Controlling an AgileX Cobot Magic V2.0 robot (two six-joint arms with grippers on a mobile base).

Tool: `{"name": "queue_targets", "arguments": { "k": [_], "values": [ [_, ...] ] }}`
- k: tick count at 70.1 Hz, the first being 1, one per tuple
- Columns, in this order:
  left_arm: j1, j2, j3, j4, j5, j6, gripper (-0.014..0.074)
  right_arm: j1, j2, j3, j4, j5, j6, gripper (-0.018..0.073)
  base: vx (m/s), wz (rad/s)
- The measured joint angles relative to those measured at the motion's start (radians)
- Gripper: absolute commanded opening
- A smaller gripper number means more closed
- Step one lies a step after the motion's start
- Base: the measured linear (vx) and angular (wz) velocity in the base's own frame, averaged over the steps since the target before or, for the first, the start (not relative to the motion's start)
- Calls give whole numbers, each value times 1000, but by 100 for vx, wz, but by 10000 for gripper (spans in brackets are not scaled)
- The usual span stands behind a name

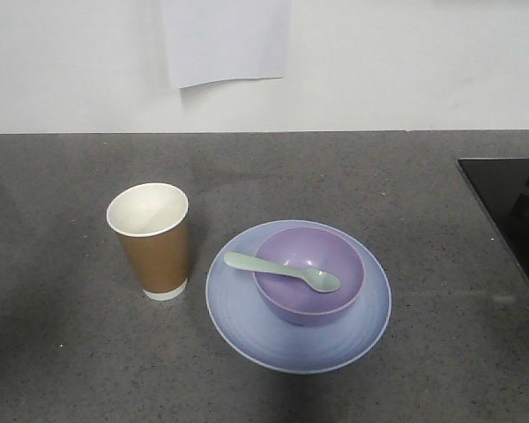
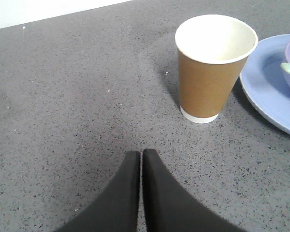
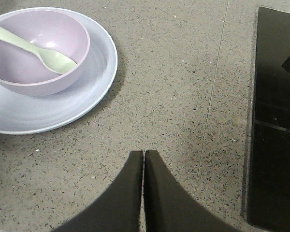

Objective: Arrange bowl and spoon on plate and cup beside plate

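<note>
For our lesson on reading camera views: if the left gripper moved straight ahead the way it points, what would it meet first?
Probably nothing: ahead of the shut left gripper lies bare countertop as far as the picture shows. The cup stands right of that line, though depth is unclear.

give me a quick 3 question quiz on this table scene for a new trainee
1. True or false: the spoon lies flat on the plate, outside the bowl.
2. Multiple choice: where does the cup stand? A) on the plate B) inside the bowl C) upright on the counter, beside the plate and apart from it
3. Short answer: how do the left gripper and the right gripper stand, and what do they hold?

Key
1. False: its scoop rests inside the bowl and its handle sticks out over the rim.
2. C
3. Both are shut and hold nothing.
</note>
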Motion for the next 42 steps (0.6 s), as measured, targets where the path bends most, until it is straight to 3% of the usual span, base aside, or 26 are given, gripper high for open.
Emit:
{"name": "queue_targets", "arguments": {
  "k": [29,35,42],
  "values": [
    [0,-13,14,16,-7,0,-8,0,0,0,1,4,0,-8,0,0],
    [14,-75,85,18,-64,-5,-8,0,0,0,1,6,0,-8,0,0],
    [72,-206,223,19,-207,-24,-8,0,0,0,1,6,0,-8,0,0]
  ]
}}
